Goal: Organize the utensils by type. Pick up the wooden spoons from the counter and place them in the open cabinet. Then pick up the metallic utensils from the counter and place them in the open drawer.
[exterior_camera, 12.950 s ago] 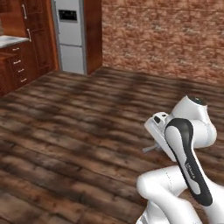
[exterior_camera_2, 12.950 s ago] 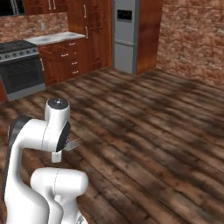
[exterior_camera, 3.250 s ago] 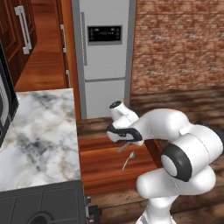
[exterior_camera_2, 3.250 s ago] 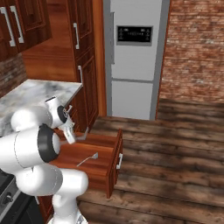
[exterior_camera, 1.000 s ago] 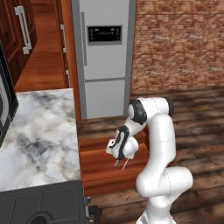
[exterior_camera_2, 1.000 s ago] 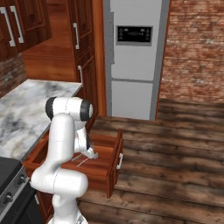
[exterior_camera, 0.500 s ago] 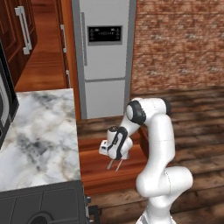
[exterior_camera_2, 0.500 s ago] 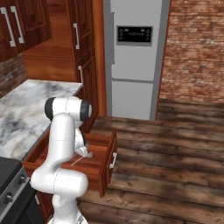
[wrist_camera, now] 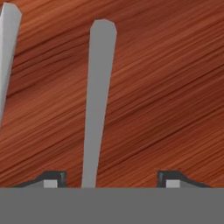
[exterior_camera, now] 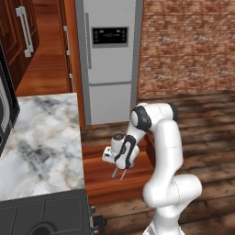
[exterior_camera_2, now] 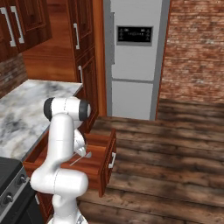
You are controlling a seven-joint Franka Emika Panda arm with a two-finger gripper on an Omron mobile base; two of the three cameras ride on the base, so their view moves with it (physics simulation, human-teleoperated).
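Wood: the open drawer (exterior_camera: 137, 172) has a red-brown floor; we hang low over it.
Metal: one silver utensil (wrist_camera: 98, 100) lies between our fingers (wrist_camera: 54, 178), a second utensil (wrist_camera: 8, 52) is just beside it, both on the drawer floor.
Fingers: spread wide, pinching nothing.
Gripper (exterior_camera: 120, 161): pointing down beside the marble worktop (exterior_camera: 41, 137).
Next, we think: lift straight up, no sideways drag, so the utensils are not knocked.

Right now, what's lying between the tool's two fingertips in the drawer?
In the hand view, a grey utensil handle runs between the tool fingertips, over the open drawer bottom. Wood to the right is bare; a second utensil lies to the left.
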